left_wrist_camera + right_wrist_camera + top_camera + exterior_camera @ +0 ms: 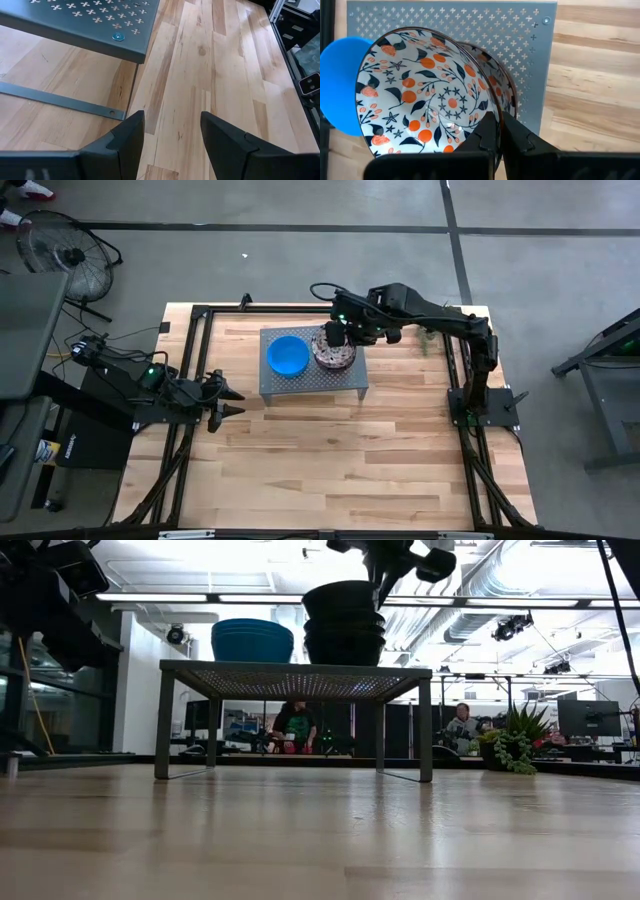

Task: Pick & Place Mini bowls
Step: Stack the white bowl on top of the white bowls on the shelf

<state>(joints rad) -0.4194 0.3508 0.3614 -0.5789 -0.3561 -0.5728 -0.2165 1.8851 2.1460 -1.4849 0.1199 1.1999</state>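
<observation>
The top floral bowl [427,95] of the stack on the perforated stand [345,380] is pinched at its thin rim by the right gripper [497,132], seemingly rigid, glazed, slippery and chip-prone, while the left gripper [172,132] waits open-jawed near the table's left edge.

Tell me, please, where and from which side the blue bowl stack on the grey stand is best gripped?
Grip the top blue bowl by its rim, coming straight down from above with one finger inside and one outside. The stack sits mouth-up on the grey stand, so only the thin rim is free. The far-left edge is safest, away from the right pincer, which is pinching the patterned bowl's rim.
</observation>
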